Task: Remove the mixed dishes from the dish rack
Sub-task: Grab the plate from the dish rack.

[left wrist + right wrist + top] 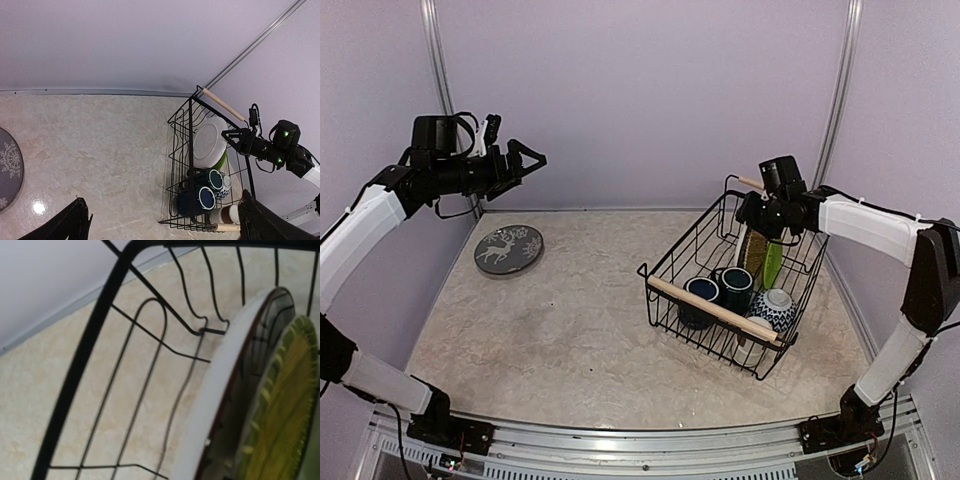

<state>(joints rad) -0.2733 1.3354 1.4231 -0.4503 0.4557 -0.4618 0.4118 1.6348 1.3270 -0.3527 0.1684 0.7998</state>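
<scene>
The dish rack (672, 262), a black wire basket with wooden handles, stands on the right. In it the tan lattice plate (753, 252) and the lime green plate (774, 266) stand on edge. Two dark blue mugs (701, 293) (736, 284) and the blue-white bowl (775, 309) lie near the front handle. My right gripper (763, 216) sits at the top rim of the tan plate (220, 390); its fingers are hidden in the right wrist view. The gray deer-pattern plate (508, 249) lies on the table at the left. My left gripper (527, 158) hangs open, high above it.
In the left wrist view a small cup (227, 214) lies in the rack (190, 150) by the front handle (226, 228), beside the mugs (202, 197). Purple walls close in the back and both sides. The rack stands near the right wall.
</scene>
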